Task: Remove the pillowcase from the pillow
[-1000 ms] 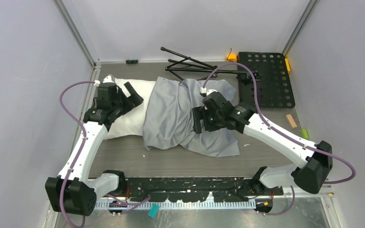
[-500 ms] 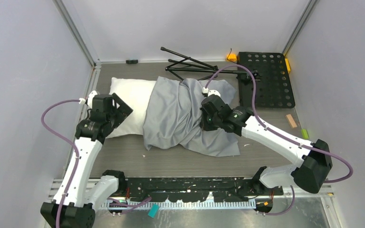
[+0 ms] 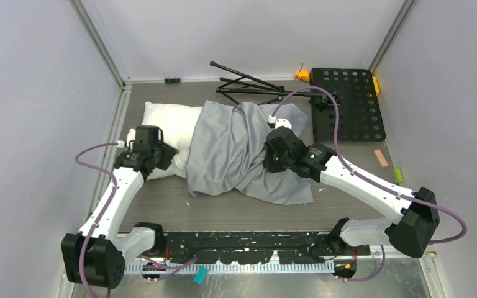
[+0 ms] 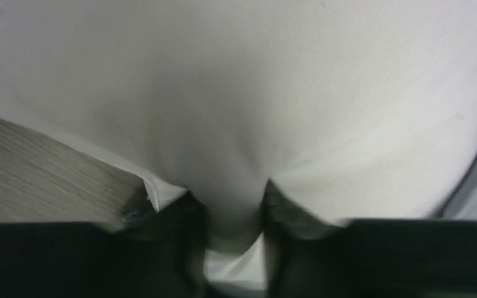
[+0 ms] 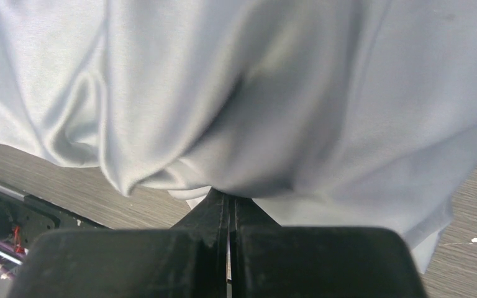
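Grey pillowcase [image 3: 236,149] pinched by right hand [image 5: 228,202]; left hand [image 4: 235,214] grips pillow [image 4: 254,93].

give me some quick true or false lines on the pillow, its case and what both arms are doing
1. The plump white stuffed pillow is fully covered by the blue-grey fabric pillowcase. False: the pillow's left end lies bare.
2. The left arm's jaws pinch the pillow's near edge. True.
3. The right arm's jaws hang open, holding nothing. False: they are shut on a fold of the pillowcase.
4. A black perforated board lies at the far right of the grey wood-grain table. True.
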Controlling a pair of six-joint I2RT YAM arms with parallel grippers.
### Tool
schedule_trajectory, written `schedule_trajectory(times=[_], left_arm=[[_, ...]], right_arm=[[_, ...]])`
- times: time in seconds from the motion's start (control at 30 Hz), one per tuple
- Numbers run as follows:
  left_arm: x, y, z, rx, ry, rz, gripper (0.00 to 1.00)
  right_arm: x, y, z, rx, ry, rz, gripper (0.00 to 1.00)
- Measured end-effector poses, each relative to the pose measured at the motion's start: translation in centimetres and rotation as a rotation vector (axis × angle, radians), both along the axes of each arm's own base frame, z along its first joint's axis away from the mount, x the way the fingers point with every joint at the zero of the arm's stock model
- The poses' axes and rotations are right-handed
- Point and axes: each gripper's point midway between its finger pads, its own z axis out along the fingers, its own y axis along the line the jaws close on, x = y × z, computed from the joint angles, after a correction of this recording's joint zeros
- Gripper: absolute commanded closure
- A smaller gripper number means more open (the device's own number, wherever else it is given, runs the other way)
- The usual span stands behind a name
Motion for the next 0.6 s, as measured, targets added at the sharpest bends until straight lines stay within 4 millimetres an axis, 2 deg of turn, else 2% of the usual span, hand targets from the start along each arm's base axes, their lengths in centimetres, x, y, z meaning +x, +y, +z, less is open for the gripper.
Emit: schedule_trajectory(times=[0.03,0.07,0.2,0.33,0.5,0.6], left_arm=[[0.3,-0.1,-0.5,-0.010,0.002,0.012,0.95],[0.6,0.0,-0.9,-0.009,-0.004,0.024,1.00],[1.2,1.3,0.3,0.031,-0.087,0.076,1.00],[1.7,4.1,1.5,0.109,-0.130,0.148,1.00],[1.6,7.8,2.4,0.148,-0.126,0.245,1.00],[1.3,8.7,2.6,0.145,-0.125,0.269,1.00]], right_arm=[[0.0,-0.2,0.0,-0.002,-0.005,-0.008,1.00],[0.1,-0.4,0.1,-0.006,-0.013,-0.019,1.00],[0.3,-2.6,1.0,-0.036,-0.057,-0.099,1.00],[1.3,-7.6,2.3,-0.061,-0.119,-0.272,1.00],[0.9,-13.5,5.3,0.102,-0.240,-0.478,1.00],[-0.3,-15.1,7.6,0.183,-0.312,-0.522,1.00]])
